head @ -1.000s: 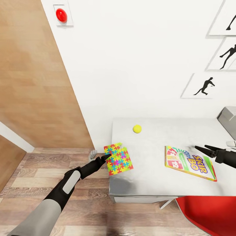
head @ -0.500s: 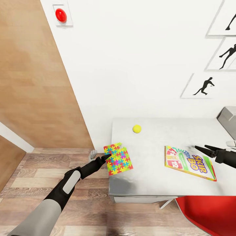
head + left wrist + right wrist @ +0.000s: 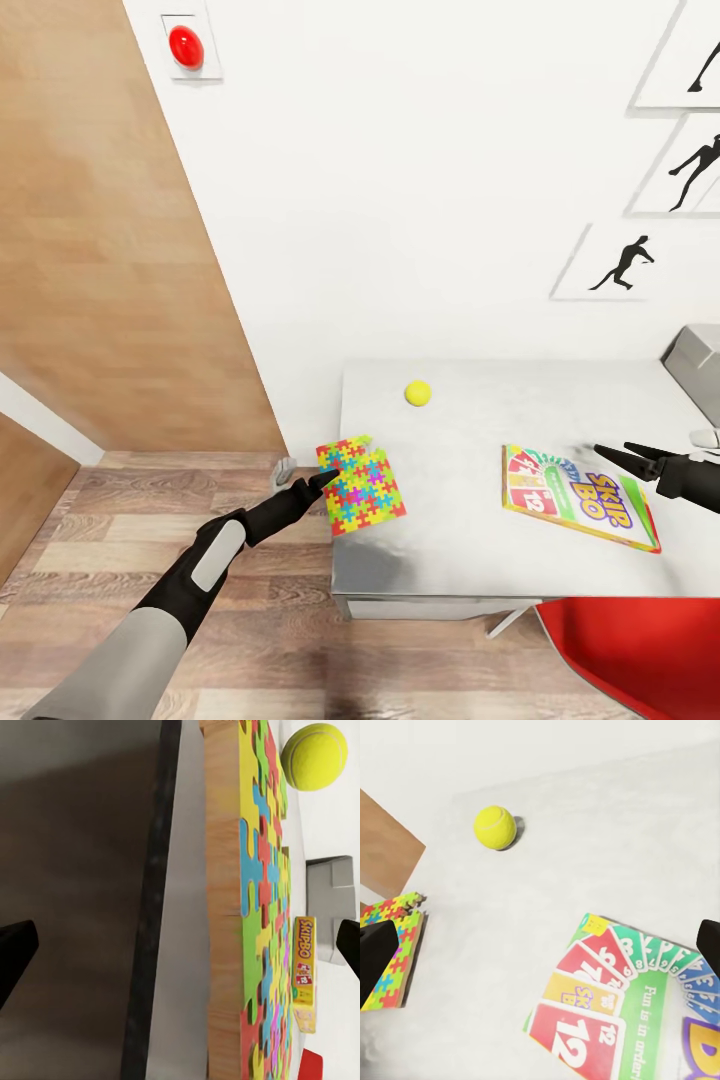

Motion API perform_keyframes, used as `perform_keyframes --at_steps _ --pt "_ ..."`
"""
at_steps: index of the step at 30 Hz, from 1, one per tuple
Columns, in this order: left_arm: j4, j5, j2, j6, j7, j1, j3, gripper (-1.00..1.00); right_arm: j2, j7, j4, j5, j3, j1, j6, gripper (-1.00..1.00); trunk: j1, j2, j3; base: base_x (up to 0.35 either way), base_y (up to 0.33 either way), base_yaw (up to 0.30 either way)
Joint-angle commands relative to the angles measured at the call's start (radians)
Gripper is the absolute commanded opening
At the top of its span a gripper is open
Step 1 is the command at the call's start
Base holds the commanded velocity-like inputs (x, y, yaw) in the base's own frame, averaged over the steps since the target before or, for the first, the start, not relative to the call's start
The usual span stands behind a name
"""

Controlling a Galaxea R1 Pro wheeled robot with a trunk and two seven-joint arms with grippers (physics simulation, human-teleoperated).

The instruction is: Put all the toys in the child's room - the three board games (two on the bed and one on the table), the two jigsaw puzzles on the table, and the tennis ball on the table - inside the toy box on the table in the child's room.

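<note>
The table (image 3: 470, 560) has a pale grey top, smooth and faintly mottled like brushed metal, with a soft sheen. The jigsaw puzzle (image 3: 259, 907) shows a raw, matt wooden edge under a flat, brightly printed face. At 12 o'clock from it the tennis ball (image 3: 495, 827) looks fuzzy and matt. The board game (image 3: 580, 497) box is printed card with a slight gloss. The floor (image 3: 90, 520) is grained wood planking, the wall (image 3: 420, 180) plain matt white.

1. Desk (image 3: 470, 560): pale grey top, against the white wall.
2. Tennis ball (image 3: 418, 393): yellow, near the back-left corner.
3. Jigsaw puzzle (image 3: 361, 484): multicoloured, overhanging the left edge.
4. Skip-Bo board game (image 3: 580, 496): flat, toward the front-right.
</note>
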Motion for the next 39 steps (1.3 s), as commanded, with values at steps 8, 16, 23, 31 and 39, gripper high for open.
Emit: perform_keyframes --at_steps 8,16,23,31,39 --pt "0.0 0.009 0.001 0.006 0.001 -0.001 -0.003 -1.0 0.0 0.001 -0.001 -0.004 -0.001 -0.001 0.007 1.0 0.0 -0.001 -0.001 0.0 0.0 0.0" --pt "0.0 0.009 0.001 0.007 -0.002 0.0 -0.003 -1.0 0.0 0.001 -0.001 -0.004 0.0 -0.001 0.007 1.0 0.0 -0.001 -0.001 0.0 0.0 0.0" --pt "0.0 0.01 0.003 0.007 -0.002 0.0 -0.003 -1.0 0.0 0.001 -0.001 -0.004 0.001 -0.001 0.007 1.0 0.0 -0.001 -0.001 0.0 0.0 0.0" --pt "0.0 0.01 0.003 0.007 -0.002 0.0 -0.004 -1.0 0.0 0.002 -0.001 -0.004 0.001 -0.001 0.007 1.0 0.0 -0.001 -0.001 0.0 0.0 0.0" --pt "-0.001 0.012 0.005 0.007 -0.005 0.001 -0.004 -1.0 0.0 0.002 -0.001 -0.004 0.001 -0.001 0.007 1.0 0.0 -0.001 -0.001 0.0 0.0 0.0"
